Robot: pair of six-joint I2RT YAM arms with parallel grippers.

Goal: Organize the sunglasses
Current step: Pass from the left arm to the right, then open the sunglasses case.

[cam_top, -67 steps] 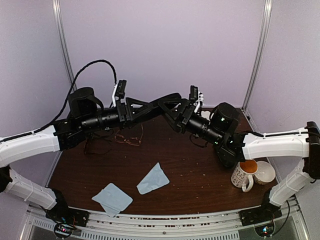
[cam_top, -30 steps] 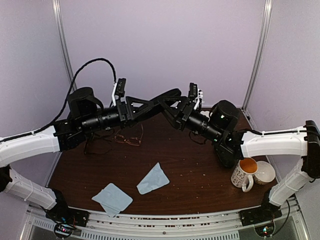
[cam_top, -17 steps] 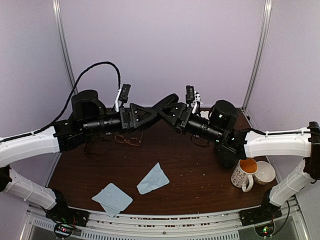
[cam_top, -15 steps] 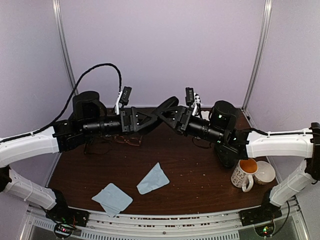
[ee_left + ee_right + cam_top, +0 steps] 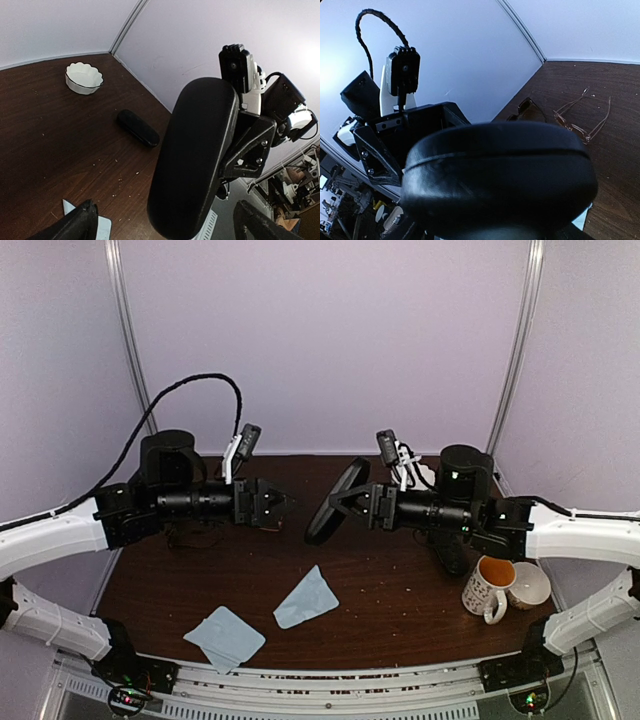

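My right gripper (image 5: 352, 502) is shut on the middle of a closed black oblong glasses case (image 5: 334, 502) and holds it tilted above the table's middle. The case fills the right wrist view (image 5: 500, 175) and hides the fingers there. My left gripper (image 5: 283, 503) is open and empty, a short gap to the left of the case. In the left wrist view its fingers (image 5: 82, 222) stand wide apart with the case (image 5: 195, 160) beyond them. The copper wire sunglasses (image 5: 580, 122) and the dark-framed sunglasses (image 5: 527, 110) lie on the table at the back left. The left arm hides them in the top view.
Two light-blue cloths (image 5: 307, 597) (image 5: 224, 637) lie near the front. A mug of orange liquid (image 5: 488, 590) and a white bowl (image 5: 530, 585) stand at the right. A second black case (image 5: 137, 127) lies on the table near the bowl (image 5: 84, 77).
Both grippers were together on the case at the back. My left gripper has let go and drawn back left. My right gripper has swung the case down and forward.
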